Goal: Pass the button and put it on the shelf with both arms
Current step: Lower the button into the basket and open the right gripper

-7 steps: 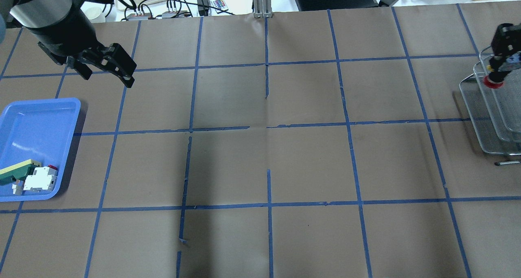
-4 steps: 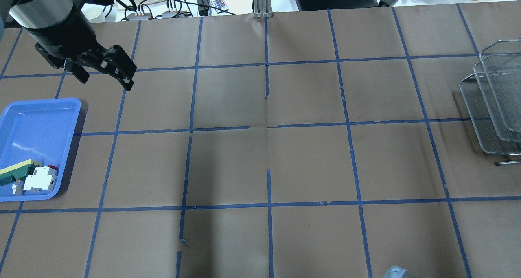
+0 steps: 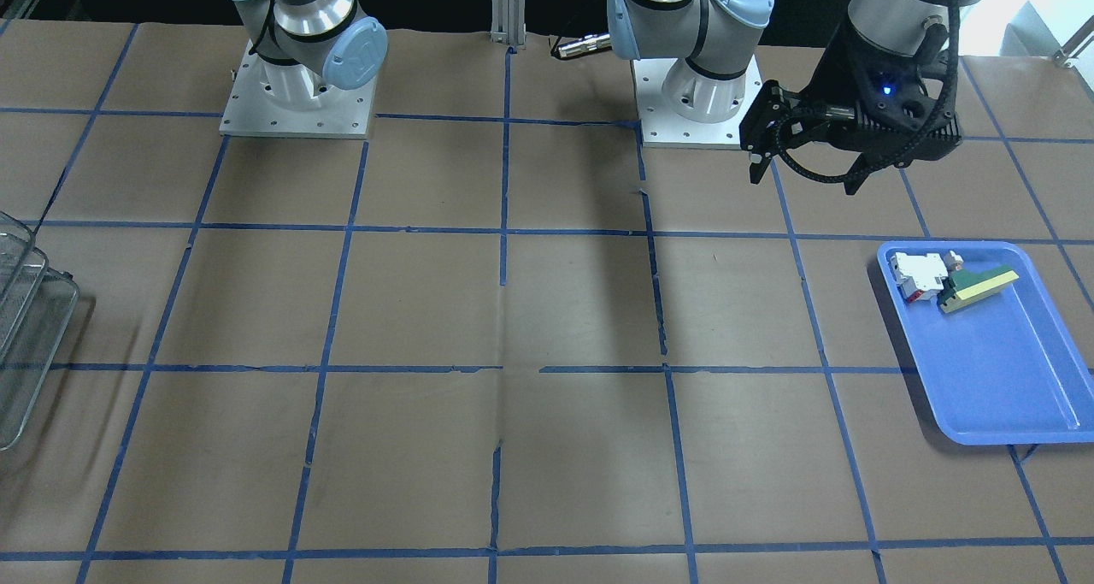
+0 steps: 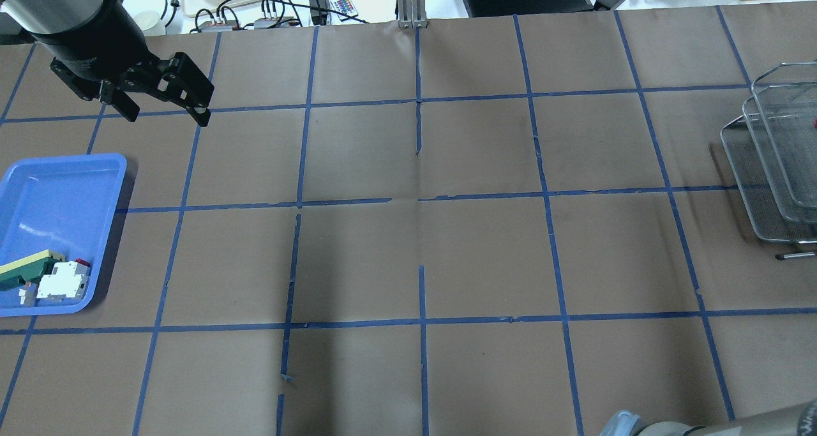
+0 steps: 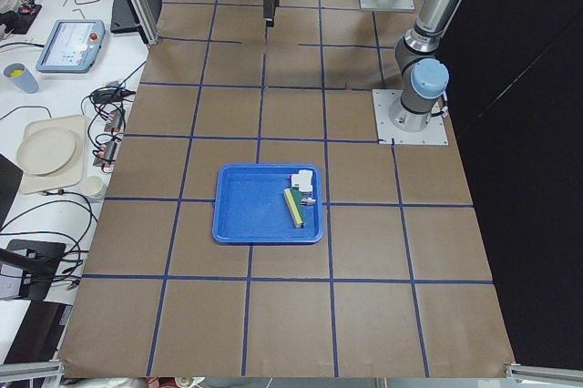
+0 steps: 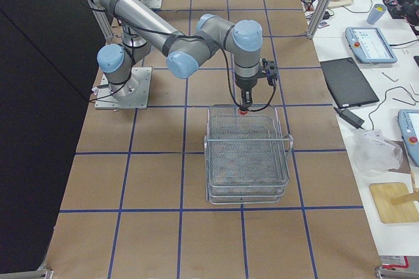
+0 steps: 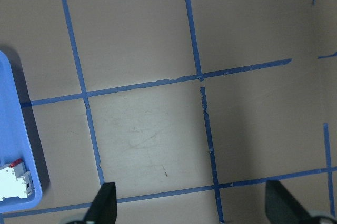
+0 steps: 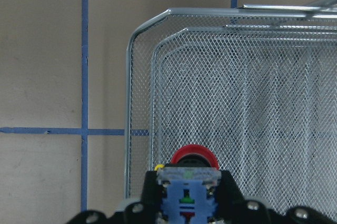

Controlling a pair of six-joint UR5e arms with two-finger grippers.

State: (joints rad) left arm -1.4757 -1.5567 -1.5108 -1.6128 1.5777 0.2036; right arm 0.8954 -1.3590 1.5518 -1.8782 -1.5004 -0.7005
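Above shelf [image 6: 249,154], right pincer [image 6: 243,105] points down, pinching button [image 8: 194,155]; left pincer [image 4: 167,118] spread.

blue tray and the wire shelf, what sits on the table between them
Nothing. The overhead view shows only bare brown paper with blue tape lines between the blue tray and the shelf.

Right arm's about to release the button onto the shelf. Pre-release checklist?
1. Grip: right gripper jaws shut on the button: ok.
2. Position: the button's red cap is over the shelf mesh, inside the rim but near an edge: ok, tight.
3. Height above the mesh: cannot tell.
4. Mesh directly under the button: hidden by it, cannot tell.
5. Left gripper out of the way: jaws open, empty, far off near the blue tray: ok.
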